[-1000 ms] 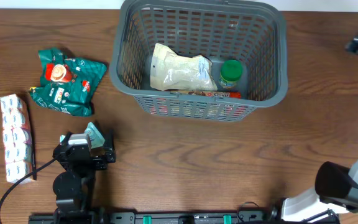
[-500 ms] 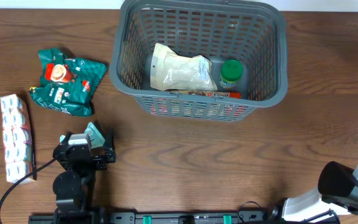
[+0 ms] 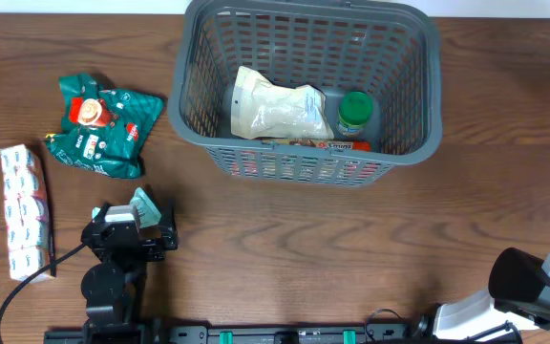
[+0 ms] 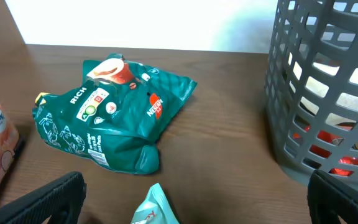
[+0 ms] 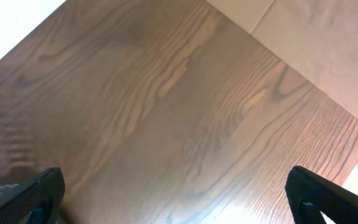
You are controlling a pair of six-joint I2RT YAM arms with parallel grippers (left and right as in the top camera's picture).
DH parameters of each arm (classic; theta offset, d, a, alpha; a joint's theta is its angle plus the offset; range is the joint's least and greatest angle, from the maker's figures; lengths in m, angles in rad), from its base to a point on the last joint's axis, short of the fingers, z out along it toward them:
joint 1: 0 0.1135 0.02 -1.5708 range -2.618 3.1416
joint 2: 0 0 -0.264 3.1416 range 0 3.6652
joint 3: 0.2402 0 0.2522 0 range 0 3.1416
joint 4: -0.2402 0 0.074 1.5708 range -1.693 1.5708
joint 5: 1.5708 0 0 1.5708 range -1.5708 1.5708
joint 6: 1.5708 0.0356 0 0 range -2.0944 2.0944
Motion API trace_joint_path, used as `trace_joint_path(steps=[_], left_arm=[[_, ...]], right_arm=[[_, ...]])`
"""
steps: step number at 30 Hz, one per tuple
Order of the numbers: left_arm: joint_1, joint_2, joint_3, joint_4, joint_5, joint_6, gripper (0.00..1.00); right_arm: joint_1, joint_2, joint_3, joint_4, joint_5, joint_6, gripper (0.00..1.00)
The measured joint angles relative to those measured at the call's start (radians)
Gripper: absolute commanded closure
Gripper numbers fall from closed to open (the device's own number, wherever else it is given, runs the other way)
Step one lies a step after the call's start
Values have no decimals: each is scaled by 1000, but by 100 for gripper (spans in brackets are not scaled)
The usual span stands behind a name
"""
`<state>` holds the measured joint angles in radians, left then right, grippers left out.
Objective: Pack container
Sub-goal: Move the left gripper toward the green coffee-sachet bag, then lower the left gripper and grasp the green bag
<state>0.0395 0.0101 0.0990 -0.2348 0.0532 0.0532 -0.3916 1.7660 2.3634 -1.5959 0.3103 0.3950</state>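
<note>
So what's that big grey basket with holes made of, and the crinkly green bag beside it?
The big dark grey slotted basket looks like hard moulded plastic, matt: lattice walls and thick rim form one smooth piece. The crumpled green bag looks like thin glossy plastic film, maybe foil-lined: it creases sharply, shines on folds and carries printing.

1. Between the left fingers (image 4: pixel 51 200), a teal packet (image 4: pixel 156 208) is cut off at the bottom edge.
2. Ahead of them, off to the right, the basket (image 4: pixel 303 124) runs out of view.
3. Right fingers (image 5: pixel 27 194): only the tips show.
4. A red pack (image 3: pixel 342 145) lies mostly hidden behind the basket's front wall.
</note>
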Motion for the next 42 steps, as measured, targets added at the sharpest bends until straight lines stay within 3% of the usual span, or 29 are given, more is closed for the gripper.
trace_joint_path(steps=[8,13,25,29,33,42], left_arm=[[0,2,12,-1,-3,-76,1],[0,88,217,-115,-71,-107,1],[0,808,1041,-669,-161,-101,1],[0,1006,1233,-735,-165,-101,1],[0,1086,1303,-726,-166,-89,1],[27,1130,1312,-758,-175,113,2]], right_arm=[[0,0,0,0,0,0,1],[0,0,0,0,-1,0,1],[0,0,0,-1,-4,0,1],[0,0,0,-1,-4,0,1],[0,0,0,-1,-3,0,1],[0,0,0,-1,-4,0,1]])
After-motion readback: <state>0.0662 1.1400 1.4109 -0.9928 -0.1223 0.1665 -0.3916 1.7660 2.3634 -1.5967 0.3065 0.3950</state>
